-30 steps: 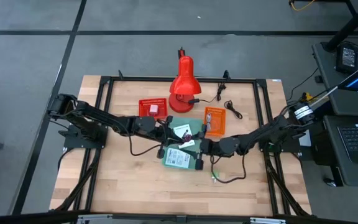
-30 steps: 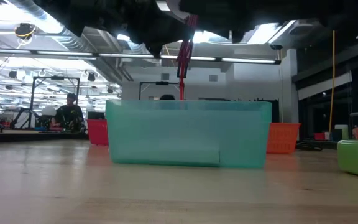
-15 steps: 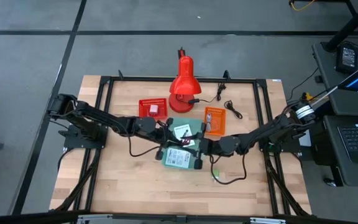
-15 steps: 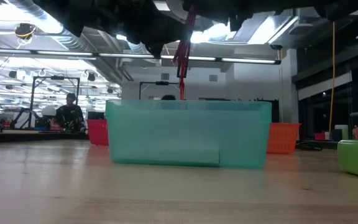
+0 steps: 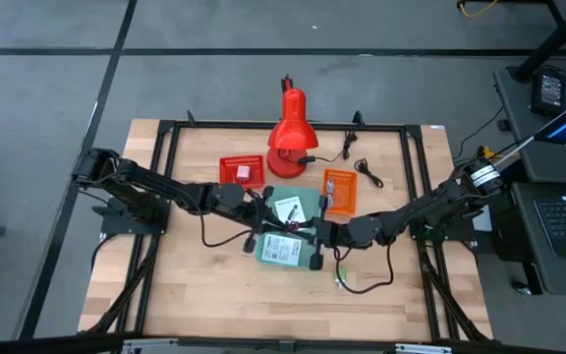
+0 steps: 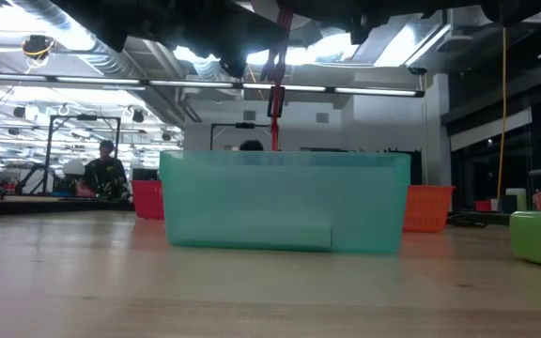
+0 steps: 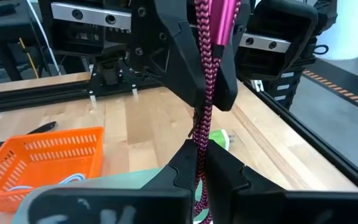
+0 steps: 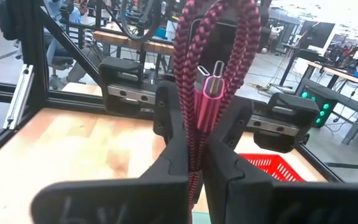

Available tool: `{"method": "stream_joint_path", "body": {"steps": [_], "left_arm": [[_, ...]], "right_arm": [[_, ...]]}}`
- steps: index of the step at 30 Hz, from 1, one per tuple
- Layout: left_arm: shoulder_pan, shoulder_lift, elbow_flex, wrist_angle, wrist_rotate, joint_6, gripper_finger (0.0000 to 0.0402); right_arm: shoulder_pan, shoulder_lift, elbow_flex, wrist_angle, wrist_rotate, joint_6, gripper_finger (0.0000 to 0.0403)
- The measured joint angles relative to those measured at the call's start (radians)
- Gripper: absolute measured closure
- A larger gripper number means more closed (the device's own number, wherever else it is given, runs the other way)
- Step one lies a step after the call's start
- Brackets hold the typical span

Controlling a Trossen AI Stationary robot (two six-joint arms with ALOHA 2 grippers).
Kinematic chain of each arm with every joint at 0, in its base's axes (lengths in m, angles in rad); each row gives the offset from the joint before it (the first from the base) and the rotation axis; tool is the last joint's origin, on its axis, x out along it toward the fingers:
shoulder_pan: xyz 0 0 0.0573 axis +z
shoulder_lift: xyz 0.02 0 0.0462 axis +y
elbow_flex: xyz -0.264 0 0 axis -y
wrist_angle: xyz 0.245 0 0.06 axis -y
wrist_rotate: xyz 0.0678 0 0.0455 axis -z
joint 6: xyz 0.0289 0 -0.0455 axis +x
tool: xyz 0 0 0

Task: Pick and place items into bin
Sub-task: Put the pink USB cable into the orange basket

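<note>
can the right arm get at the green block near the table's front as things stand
Probably not right now: the right gripper is shut on the pink braided cable, as is the left gripper. The green block itself lies unobstructed.

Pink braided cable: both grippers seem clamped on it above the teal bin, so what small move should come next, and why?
Probably the left gripper should open. The pink braided cable is pinched in both it and the right gripper, a handover over the teal bin. Freeing one end lets the right arm lower it in.
</note>
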Motion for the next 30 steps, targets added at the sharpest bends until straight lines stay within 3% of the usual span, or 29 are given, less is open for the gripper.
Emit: {"method": "stream_joint_path", "body": {"steps": [11,16,22,30], "left_arm": [[0.0,-0.036,0.0,-0.071,0.007,0.0,0.0321],[0.014,-0.132,0.0,-0.232,0.006,0.0,0.0306],[0.0,-0.239,0.0,-0.359,0.0,0.068,0.0326],[-0.007,-0.249,0.0,-0.386,0.001,0.093,0.0387]], "right_arm": [[0.0,-0.014,0.0,-0.057,0.005,0.009,0.0399],[0.018,-0.093,0.0,-0.213,0.111,0.088,0.04],[0.041,-0.164,0.0,-0.397,0.189,0.214,0.0401],[0.063,-0.167,-0.004,-0.506,0.347,0.314,0.0402]]}}
